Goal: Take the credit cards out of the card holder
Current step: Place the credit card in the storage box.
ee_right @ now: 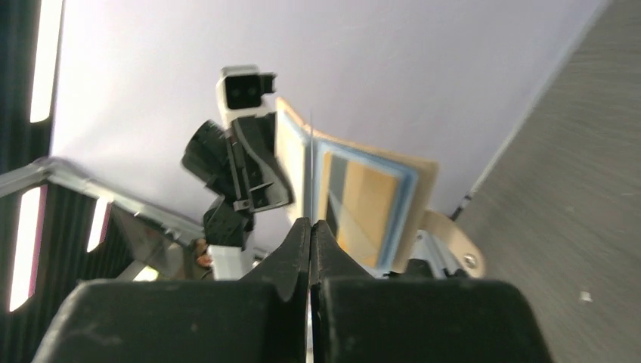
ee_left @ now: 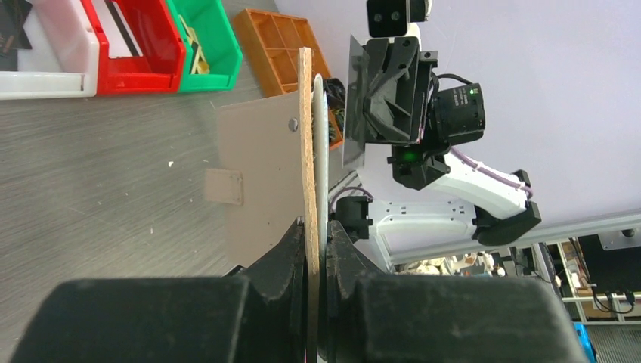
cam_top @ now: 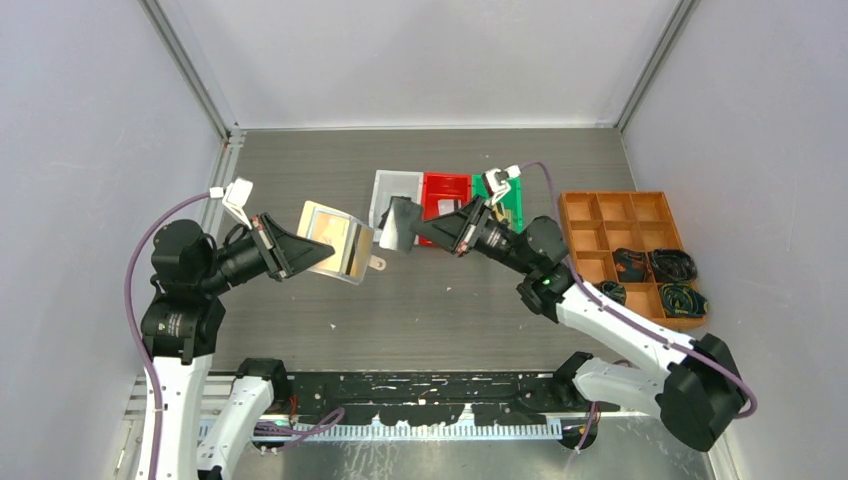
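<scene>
Top view: we see left gripper (cam_top: 318, 252) clamped on open card holder (cam_top: 342, 238), raised over table (cam_top: 450, 305). Right gripper (cam_top: 422, 228) pinches dark card (cam_top: 397, 224) just beside holder, clear of it.
Left wrist: we see holder edge-on in closed jaws.
Right wrist: we see thin card edge-on in pinched jaws, and gold card (ee_right: 369, 204) in holder sleeve beyond.

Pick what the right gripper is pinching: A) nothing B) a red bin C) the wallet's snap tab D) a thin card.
D: the right gripper is shut on a thin grey card, held in the air, while the left gripper clamps the wallet.
</scene>
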Robot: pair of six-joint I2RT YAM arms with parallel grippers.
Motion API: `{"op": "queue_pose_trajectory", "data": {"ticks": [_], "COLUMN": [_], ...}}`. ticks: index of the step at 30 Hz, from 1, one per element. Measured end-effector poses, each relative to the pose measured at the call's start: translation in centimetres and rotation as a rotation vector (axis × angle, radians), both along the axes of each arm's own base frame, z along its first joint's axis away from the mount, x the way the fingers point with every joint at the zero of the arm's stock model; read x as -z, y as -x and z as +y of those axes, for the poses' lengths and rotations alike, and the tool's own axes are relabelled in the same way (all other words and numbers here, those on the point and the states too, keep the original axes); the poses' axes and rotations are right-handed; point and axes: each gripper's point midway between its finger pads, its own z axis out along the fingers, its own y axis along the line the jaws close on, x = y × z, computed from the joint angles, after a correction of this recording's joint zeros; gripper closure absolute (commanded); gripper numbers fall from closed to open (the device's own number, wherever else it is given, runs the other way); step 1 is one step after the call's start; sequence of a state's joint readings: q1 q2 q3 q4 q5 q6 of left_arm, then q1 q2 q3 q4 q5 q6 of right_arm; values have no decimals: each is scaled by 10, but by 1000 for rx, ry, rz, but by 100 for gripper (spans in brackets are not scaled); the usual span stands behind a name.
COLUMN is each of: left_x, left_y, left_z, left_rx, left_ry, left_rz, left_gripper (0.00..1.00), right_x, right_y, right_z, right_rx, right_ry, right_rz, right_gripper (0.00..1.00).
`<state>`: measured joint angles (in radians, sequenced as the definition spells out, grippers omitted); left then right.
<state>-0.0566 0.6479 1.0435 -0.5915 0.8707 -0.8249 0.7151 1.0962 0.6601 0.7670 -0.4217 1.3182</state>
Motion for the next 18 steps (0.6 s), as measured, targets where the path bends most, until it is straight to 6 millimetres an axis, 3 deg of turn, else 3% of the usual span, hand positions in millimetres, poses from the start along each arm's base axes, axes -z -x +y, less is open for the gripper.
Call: {"op": "queue_pose_trajectory", "data": {"ticks": [6,12,14,18], "left_x": [1,0,0,-1], "left_y": [-2,10,15,24], "left_z": [3,5,6,8], "left_rx": [-12,9,15,24], "left_ry": [-37,-97,-118,-153], "left_rz": [-40,-135,-164,-210], "left_gripper": [99,99,99,100], "right_x": [36,65,84,152], "right_y": [-55,-132,-156,-191], "right_z": [-29,-8,2,15], "right_rx": [206,268,269,249], "right_ry": [245,531,603,762], "right_rz": [37,59,78,168], "right_gripper": [99,99,99,99]}}
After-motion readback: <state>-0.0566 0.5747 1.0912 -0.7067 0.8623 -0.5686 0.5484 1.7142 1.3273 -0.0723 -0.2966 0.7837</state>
